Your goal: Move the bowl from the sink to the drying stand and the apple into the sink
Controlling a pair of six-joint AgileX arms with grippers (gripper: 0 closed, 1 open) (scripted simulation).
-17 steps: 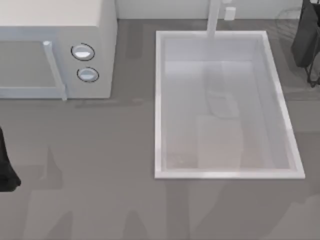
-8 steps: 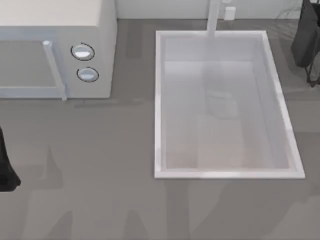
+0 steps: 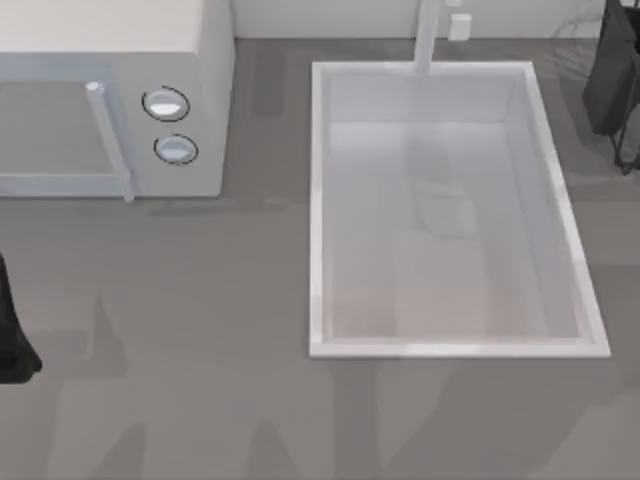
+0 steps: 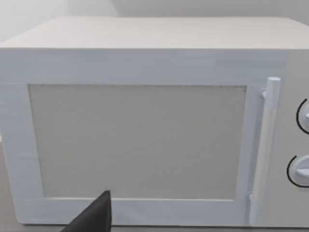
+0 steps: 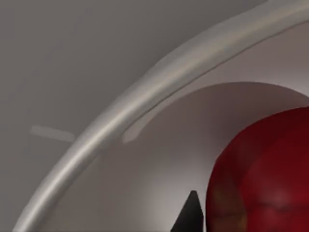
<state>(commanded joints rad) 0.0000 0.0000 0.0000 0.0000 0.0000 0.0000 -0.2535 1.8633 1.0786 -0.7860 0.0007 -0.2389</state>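
Top view: the large white rectangular sink (image 3: 318, 200), with its raised rim, pale grey floor and white tap post (image 3: 427, 38), is lying right of centre on the grey table (image 3: 200, 350). The white box-shaped microwave (image 3: 120, 60), with two round knobs (image 3: 166, 104), is standing at the table's upper left. The black left arm (image 3: 12, 330) is sitting parked at the table's left edge. A black part of the drying stand is standing at the upper right corner, just beside thin grey curved wires of the stand (image 3: 580, 30), which are showing faintly.

Left wrist view: the camera is facing the microwave's door, its vertical white bar handle (image 4: 266, 145) beside the knobs. A black fingertip (image 4: 94, 217) is projecting into the frame; whether the left gripper is spread or pressed together cannot be told.

Right wrist view: the glossy bright red apple (image 5: 265, 179) is sitting very near the camera, inside a pale curved rim (image 5: 145, 92) of a rounded white vessel. A black fingertip (image 5: 189, 212) is lying just beside the apple; contact cannot be told, nor whether the right gripper is spread or pinching.
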